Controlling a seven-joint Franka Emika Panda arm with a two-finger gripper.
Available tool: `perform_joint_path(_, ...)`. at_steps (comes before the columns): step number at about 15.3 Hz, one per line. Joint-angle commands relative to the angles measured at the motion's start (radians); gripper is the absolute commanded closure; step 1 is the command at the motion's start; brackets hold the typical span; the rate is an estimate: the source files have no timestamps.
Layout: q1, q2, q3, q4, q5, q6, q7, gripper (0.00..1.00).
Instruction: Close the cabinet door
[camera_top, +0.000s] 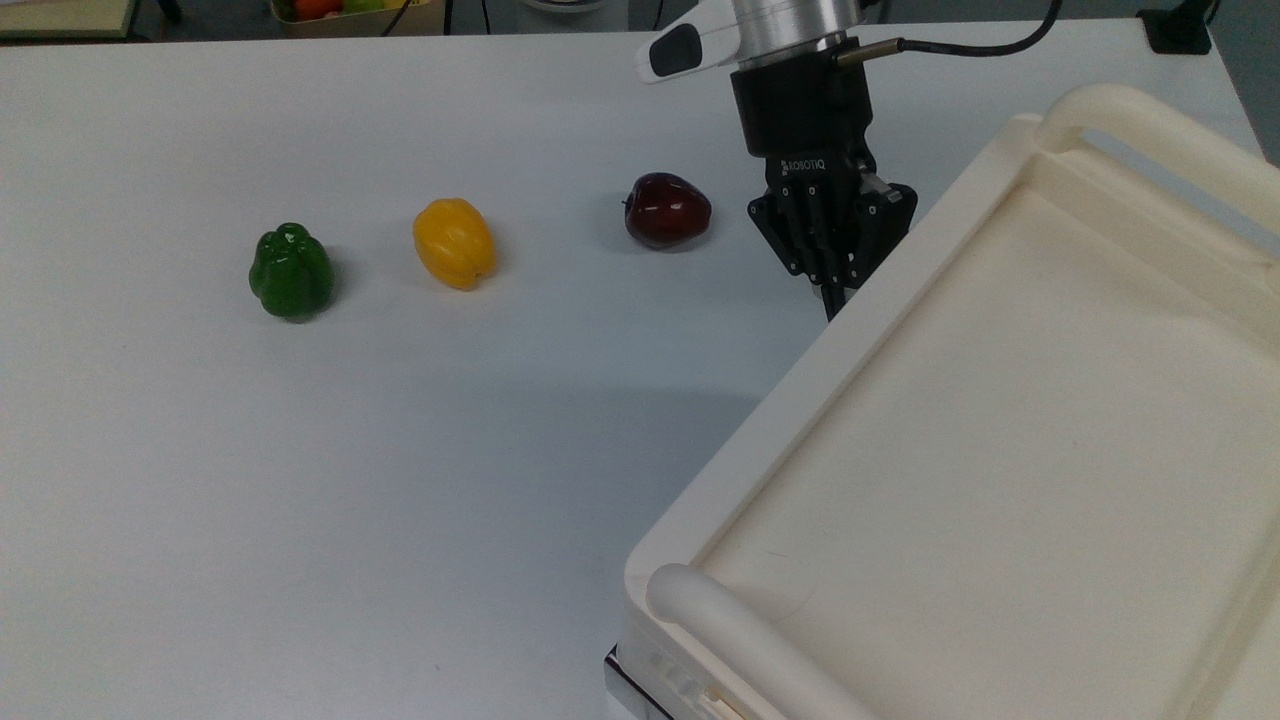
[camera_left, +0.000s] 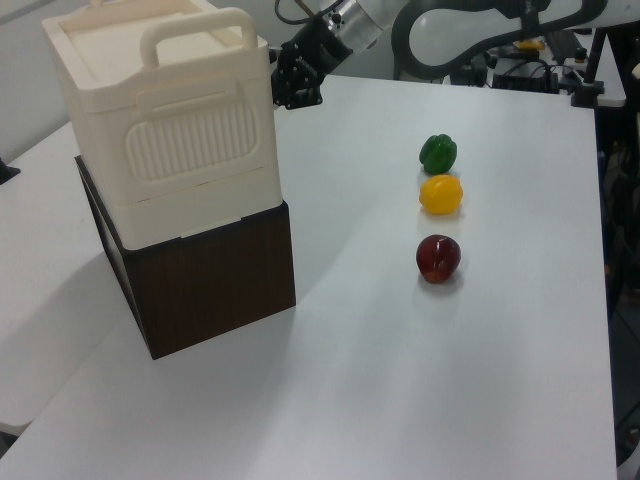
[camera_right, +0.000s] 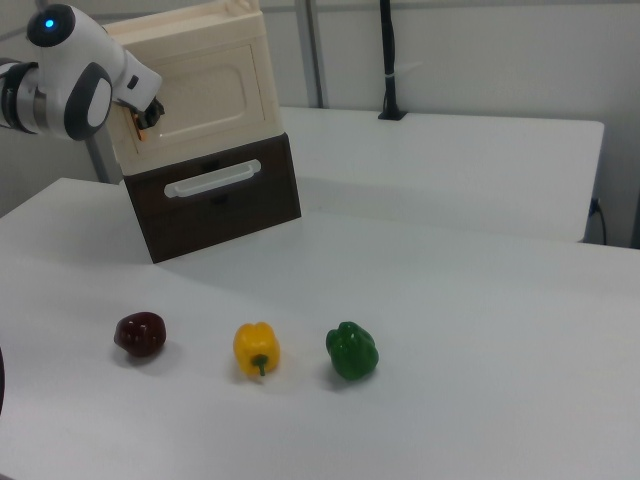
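Observation:
The cream-white cabinet (camera_top: 800, 400) stands on a dark brown base at the top view's right. In the right view its cabinet door (camera_right: 215, 90) lies flat against the cabinet's (camera_right: 235, 20) front. A bit of copper-brown handle (camera_right: 141, 121) shows at the door's left end in the right view. My gripper (camera_top: 832, 300) looks shut and presses against the cabinet's side just below the rim. In the left view the gripper (camera_left: 298, 88) touches the right face of the cabinet (camera_left: 200, 150). In the right view the gripper (camera_right: 150, 113) sits at the handle.
A dark red apple (camera_top: 667, 210), a yellow pepper (camera_top: 454, 243) and a green pepper (camera_top: 291, 272) lie in a row on the white table (camera_top: 400, 500). The dark base (camera_right: 215, 200) has a drawer with a pale bar handle. The apple lies well below my gripper.

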Motion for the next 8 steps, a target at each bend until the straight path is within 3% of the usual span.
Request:
perform_joint_path(1,-0.008,-0.002,-0.005,0.026,0.001,-0.007,0.015,0.89)
perform_joint_path(3,-0.028,-0.031,-0.005,0.012,-0.001,-0.106,-0.005,0.84)
perform_joint_path(8,-0.1,-0.088,-0.019,0.012,0.008,-0.433,-0.252,0.82)
